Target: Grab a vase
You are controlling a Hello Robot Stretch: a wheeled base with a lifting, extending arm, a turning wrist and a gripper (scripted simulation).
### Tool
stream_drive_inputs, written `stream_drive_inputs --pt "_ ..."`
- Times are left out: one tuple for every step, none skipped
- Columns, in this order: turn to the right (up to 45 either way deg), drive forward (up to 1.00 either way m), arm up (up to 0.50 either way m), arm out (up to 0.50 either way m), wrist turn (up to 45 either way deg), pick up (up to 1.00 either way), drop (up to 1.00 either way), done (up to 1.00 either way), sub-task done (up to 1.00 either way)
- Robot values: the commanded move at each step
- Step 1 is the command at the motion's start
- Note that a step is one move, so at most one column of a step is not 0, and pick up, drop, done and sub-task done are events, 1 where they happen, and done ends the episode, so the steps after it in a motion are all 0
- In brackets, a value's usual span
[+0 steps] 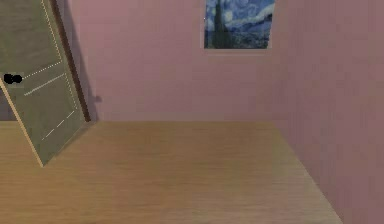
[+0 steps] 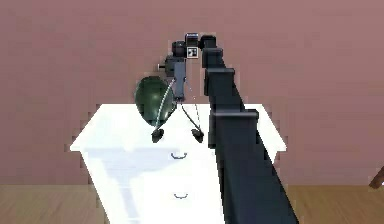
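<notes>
A dark green rounded vase shows against the pink wall at the back of a white dresser's top. My arm rises as a dark bar over the dresser. The gripper sits at its far end, just right of the vase, with its two thin fingers pointing down over the white top. The vase rests on the dresser's surface beside the gripper, outside its open fingers, so the gripper does not hold it.
The dresser has small curved drawer handles on its front. In the forward view a beige door with a black handle stands ajar at the left. A blue swirling painting hangs on the pink wall. Wooden floor lies ahead.
</notes>
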Motion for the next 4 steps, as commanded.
stream_drive_inputs --pt "0.0 0.0 0.0 0.0 45.0 0.0 0.0 0.0 0.0" --pt "0.0 0.0 0.0 0.0 45.0 0.0 0.0 0.0 0.0" --pt "0.0 0.0 0.0 0.0 45.0 0.0 0.0 0.0 0.0" --pt "0.0 0.0 0.0 0.0 9.0 0.0 0.0 0.0 0.0"
